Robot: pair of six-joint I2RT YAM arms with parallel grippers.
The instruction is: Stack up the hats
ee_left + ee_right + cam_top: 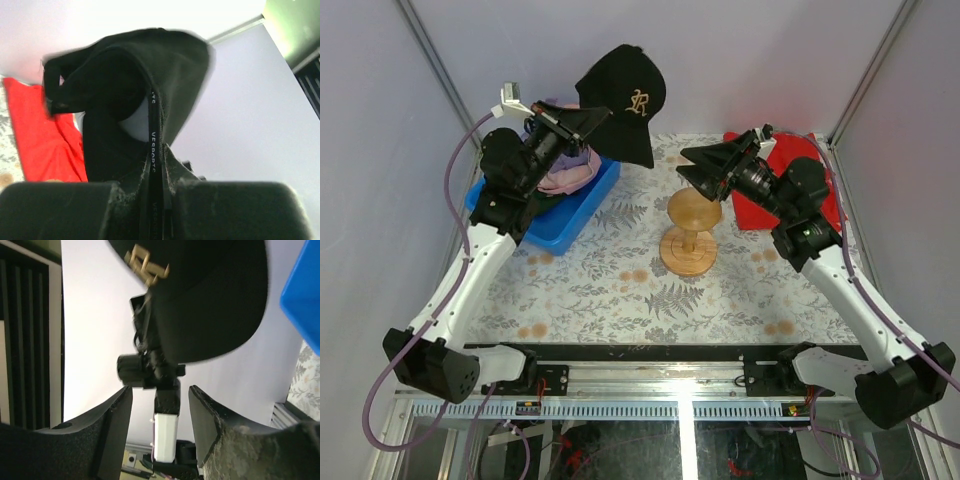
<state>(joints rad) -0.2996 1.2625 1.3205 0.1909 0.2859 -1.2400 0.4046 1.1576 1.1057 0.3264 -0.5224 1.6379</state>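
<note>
Black cap (pixel 625 95): held aloft, pinched between the left gripper (pixel 603 117) fingers.
Right gripper (pixel 684 164): fingers spread, cap beyond their tips.

Left arm stretched up and forward, left hand (pixel 603 117) pinched tight — right hand (pixel 682 163) raised, fingers parted.

Black cap up in the air, the others down in the bin

The black cap (pixel 625 100) with the gold emblem hangs well above the table, pinched at its back edge by the left gripper (pixel 590 122), crown up and brim drooping down toward the front. The pink cap (pixel 568 178) sits crumpled in the blue bin (pixel 575 225), with a bit of the lavender cap (pixel 560 104) peeking out behind it, mostly hidden.
</note>
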